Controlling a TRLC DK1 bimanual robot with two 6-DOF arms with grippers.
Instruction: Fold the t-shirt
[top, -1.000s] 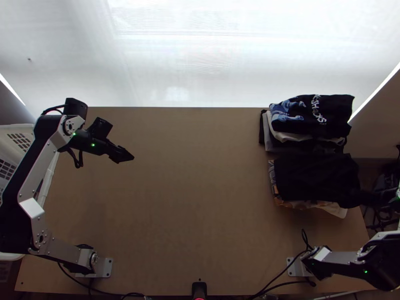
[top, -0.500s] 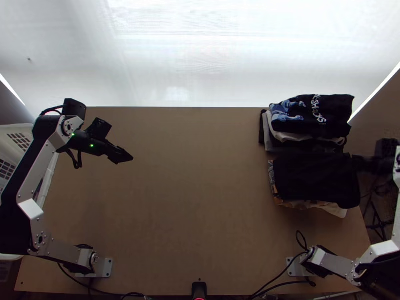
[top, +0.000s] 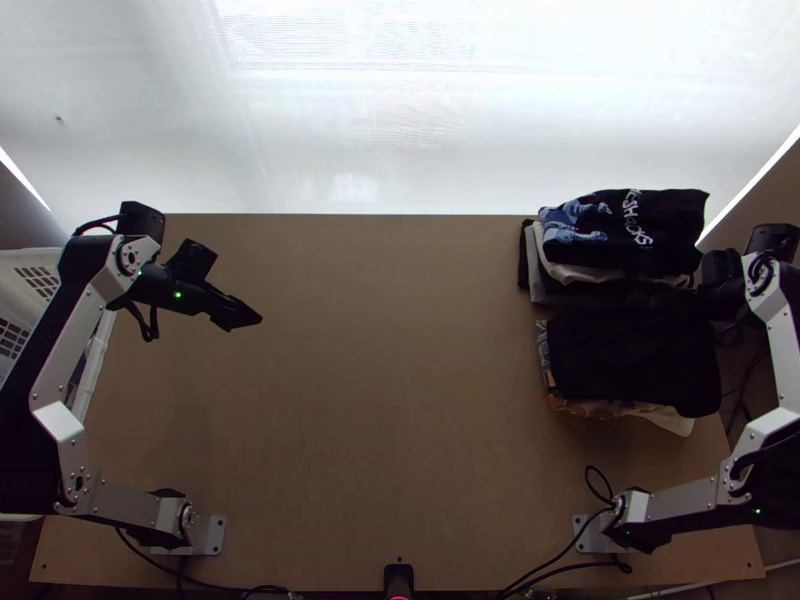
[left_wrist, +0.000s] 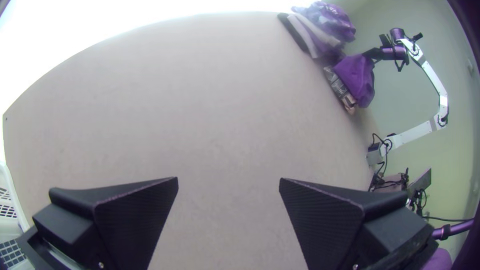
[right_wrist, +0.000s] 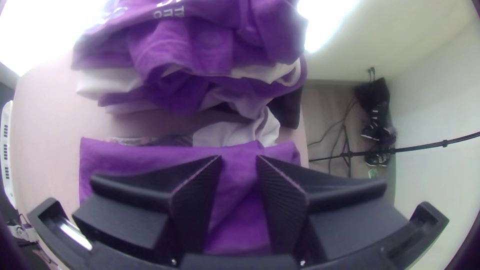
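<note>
1. In the top view, the black t-shirt (top: 635, 360) is lying folded on the nearer pile (top: 690, 424) by the table's (top: 390, 400) right edge, patterned and pale cloth peeking out beneath it.
2. The right gripper (top: 695, 297) is hanging at that t-shirt's far edge, on the side toward the farther pile (top: 560, 268), where a printed black shirt (top: 670, 225) is resting on top of grey, white and dark cloth.
3. The right wrist view is looking between the right gripper's (right_wrist: 239, 160) fingers: they are standing a little apart, with the t-shirt's cloth appearing through the gap. I cannot tell whether they are touching it. Beyond, bunched folds and loose pale edges are showing, and past the table, cables (right_wrist: 345, 135) are trailing over the floor.
4. The left gripper (top: 255, 318) is pointing over bare wood at the table's left side, well apart from both piles.
5. The left wrist view is showing the left gripper's (left_wrist: 228, 183) fingers spread wide around nothing; farther off, it is taking in both piles, the right arm (left_wrist: 434, 80) and a dark panel (left_wrist: 420, 182).
6. A white slotted basket (top: 35, 256) is standing beside the table's left edge, partly behind the left arm (top: 72, 340); I cannot tell what it is holding.
</note>
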